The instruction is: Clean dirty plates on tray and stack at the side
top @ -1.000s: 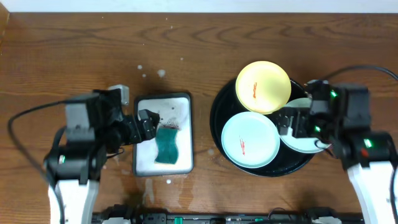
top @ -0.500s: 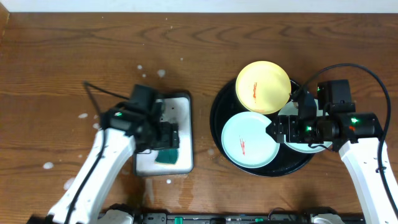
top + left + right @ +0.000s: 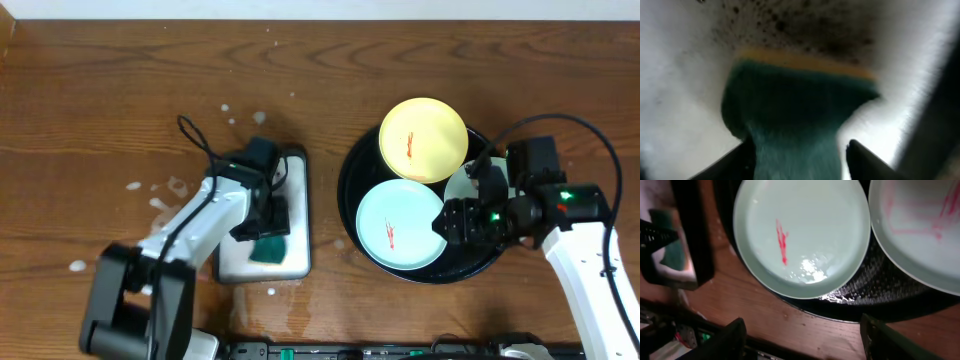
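Dark wood-grain worktop [image 3: 120, 90], white splashes [image 3: 160, 188] left of centre. Round black tray [image 3: 349, 190] sits right of centre and carries three red-smeared plates. Yellow plate [image 3: 423, 138] overlaps rear rim, mint plate [image 3: 402, 225] lies in front, second mint plate [image 3: 462, 186] lies partly under right arm [image 3: 585, 250]. Right fingers [image 3: 730, 342] spread wide, empty, over front of tray. Left fingers [image 3: 735, 165] pinch green sponge [image 3: 800, 100] on white rectangular tray [image 3: 295, 235].

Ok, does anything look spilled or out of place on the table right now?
Yes. Pale splashes dot the table left of the white tray, with more above it. The yellow plate overhangs the black tray's far rim instead of lying fully inside.
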`<state>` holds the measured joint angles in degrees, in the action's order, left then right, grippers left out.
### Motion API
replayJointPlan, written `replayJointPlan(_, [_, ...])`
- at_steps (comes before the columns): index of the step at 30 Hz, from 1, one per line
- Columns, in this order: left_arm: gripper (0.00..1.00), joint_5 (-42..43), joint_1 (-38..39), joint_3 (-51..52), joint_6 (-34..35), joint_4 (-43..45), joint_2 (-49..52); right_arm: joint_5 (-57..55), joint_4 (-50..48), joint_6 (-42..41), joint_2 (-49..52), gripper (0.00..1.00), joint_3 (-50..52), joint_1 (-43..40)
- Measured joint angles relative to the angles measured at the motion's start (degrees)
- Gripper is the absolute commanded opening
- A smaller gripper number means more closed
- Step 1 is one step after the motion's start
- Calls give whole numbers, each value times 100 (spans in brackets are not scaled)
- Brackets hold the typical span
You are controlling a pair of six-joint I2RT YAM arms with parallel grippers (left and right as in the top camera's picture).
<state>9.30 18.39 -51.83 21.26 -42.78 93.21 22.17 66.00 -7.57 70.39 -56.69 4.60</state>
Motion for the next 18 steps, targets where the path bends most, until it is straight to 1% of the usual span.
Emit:
replayJointPlan(2, [26, -44, 0, 9, 31, 76, 146, -74, -111, -22, 0, 69, 190, 0])
replayJointPlan(3, [11, -63, 0, 9, 26, 90, 181, -144, -195, -61, 0, 69, 289, 0])
replayJointPlan(4, [8, -90, -2, 9, 33, 103, 208, -227, -297, -114, 0, 69, 387, 0])
replayJointPlan(10, [8, -162, -24, -15, 39, 28, 208, -656, -970, -385, 4, 66, 901, 0])
replayJointPlan(14, [8, -151, -26, -190, 39, -332, 37, -761, -1502, -435, 7, 59, 1163, 0])
replayJointPlan(18, [7, -107, -26, -509, 39, -623, -444, -804, -1884, -483, 9, 54, 1370, 0])
